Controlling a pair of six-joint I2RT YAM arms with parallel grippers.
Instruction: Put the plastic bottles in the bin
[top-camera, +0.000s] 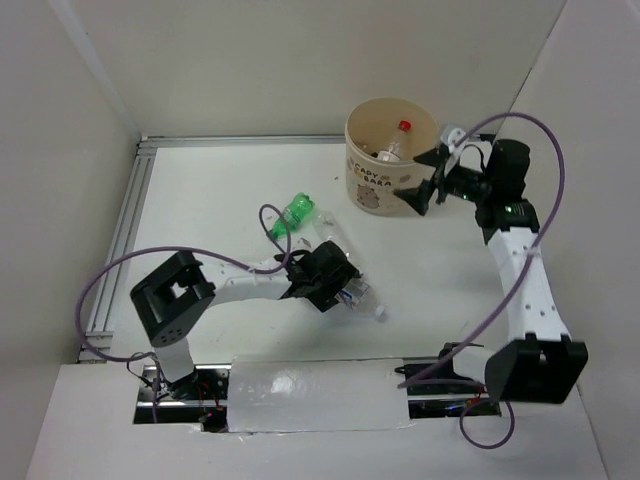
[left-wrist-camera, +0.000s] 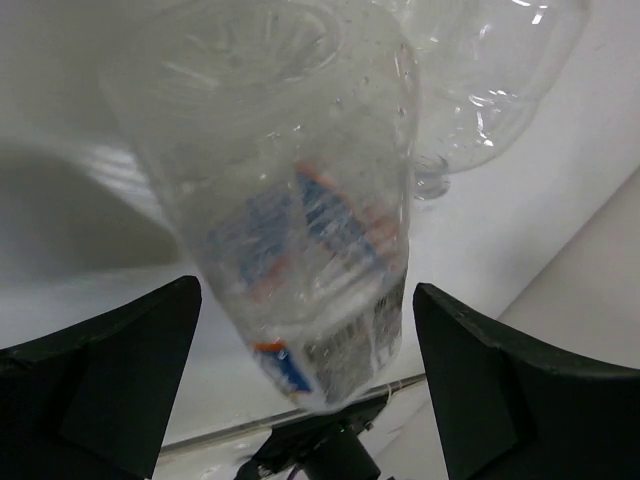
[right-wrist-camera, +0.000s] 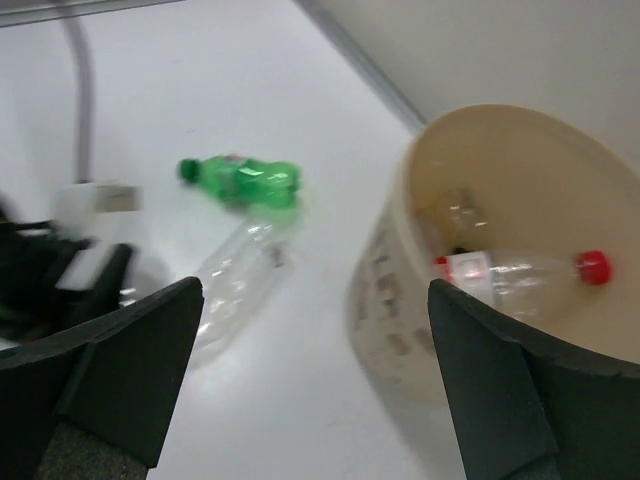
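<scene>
The right end effector (right-wrist-camera: 315, 290) hangs wide open and empty just beside the bin (top-camera: 362, 180). The bin stands at the far side of the table (top-camera: 220, 190) with a red-capped bottle (right-wrist-camera: 520, 272) lying inside it, perhaps on top of another clear one, though that part is blurred. The left end effector (left-wrist-camera: 305, 295) is open too, its fingers on either side of a crushed blue-and-white-labelled bottle (left-wrist-camera: 310, 250) near the table's middle, while a green bottle (top-camera: 290, 215) and a plain clear bottle (top-camera: 325, 230) lie on the table just beyond it, toward the bin.
</scene>
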